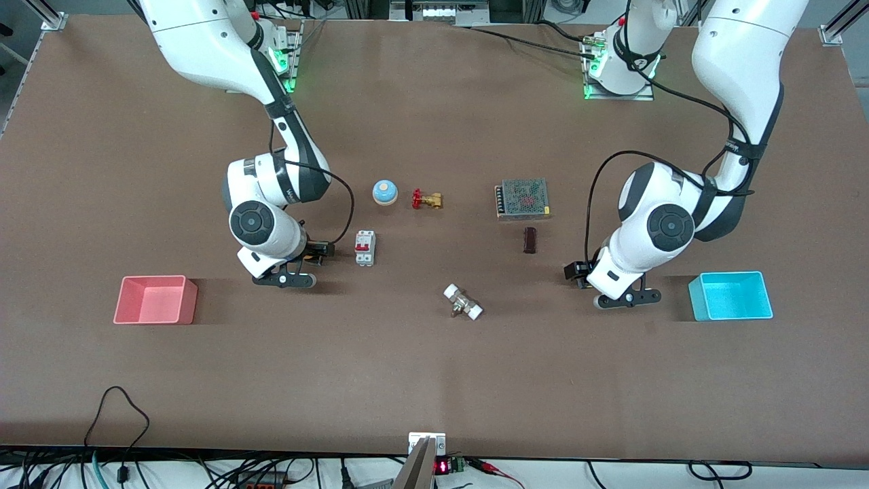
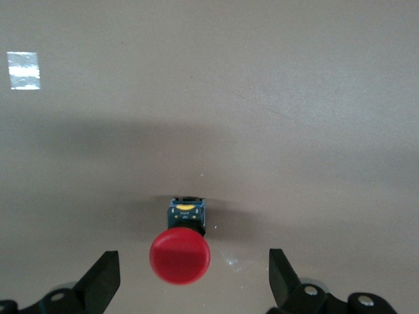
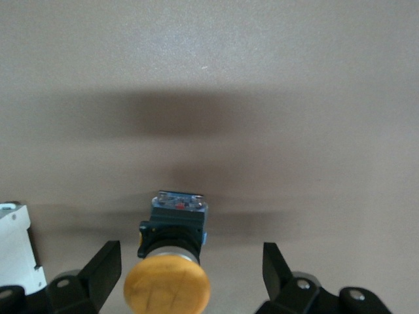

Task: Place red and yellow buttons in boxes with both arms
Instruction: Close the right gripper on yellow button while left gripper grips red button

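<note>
While both pairs of my fingers stand spread: left gripper (image 2: 190, 278) flanks red button (image 2: 180, 254) on table (image 1: 434, 380) near cyan box (image 1: 730, 296); right gripper (image 3: 190, 275) flanks yellow button (image 3: 167, 285) between pink box (image 1: 155, 299) and breaker (image 1: 364, 248).

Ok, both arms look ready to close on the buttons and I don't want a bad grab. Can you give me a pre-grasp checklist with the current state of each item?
1. Left hand open, one finger on each side of the red button: ok.
2. Right hand open around the yellow button: ok.
3. Red button centred between the fingers: ok, it sits roughly midway.
4. White breaker apart from the right hand's fingers: ok, though close beside one.
5. Pink box empty and upright at the right arm's end of the table: ok.
6. Cyan box empty and upright at the left arm's end: ok.
</note>
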Action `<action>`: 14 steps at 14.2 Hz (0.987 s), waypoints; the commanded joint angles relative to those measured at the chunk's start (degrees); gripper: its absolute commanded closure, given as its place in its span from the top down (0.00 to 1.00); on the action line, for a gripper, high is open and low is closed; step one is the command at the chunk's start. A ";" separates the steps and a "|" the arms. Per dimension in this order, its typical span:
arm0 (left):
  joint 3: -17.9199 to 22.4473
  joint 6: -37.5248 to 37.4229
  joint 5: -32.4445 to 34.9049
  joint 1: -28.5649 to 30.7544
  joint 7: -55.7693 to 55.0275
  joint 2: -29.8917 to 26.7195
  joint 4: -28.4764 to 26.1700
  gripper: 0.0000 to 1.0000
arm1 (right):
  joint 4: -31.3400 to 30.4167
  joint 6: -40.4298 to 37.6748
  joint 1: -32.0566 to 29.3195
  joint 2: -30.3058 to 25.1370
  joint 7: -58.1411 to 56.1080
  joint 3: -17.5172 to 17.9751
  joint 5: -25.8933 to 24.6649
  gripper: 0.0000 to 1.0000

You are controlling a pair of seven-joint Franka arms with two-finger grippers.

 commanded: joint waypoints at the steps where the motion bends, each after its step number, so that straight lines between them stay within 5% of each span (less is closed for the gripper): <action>1: 0.58 2.41 1.55 -0.30 -1.39 -0.43 -1.93 0.99 | -0.17 0.83 0.22 -0.17 0.58 0.01 3.64 0.85; 7: 0.67 2.50 3.04 -0.21 -1.66 0.01 -2.37 0.93 | 0.10 1.80 0.13 0.36 -0.13 0.01 3.74 0.75; 14: 0.67 2.67 3.75 -0.03 -1.83 0.10 -2.28 0.74 | 0.18 1.44 0.04 0.27 0.22 0.01 3.74 0.16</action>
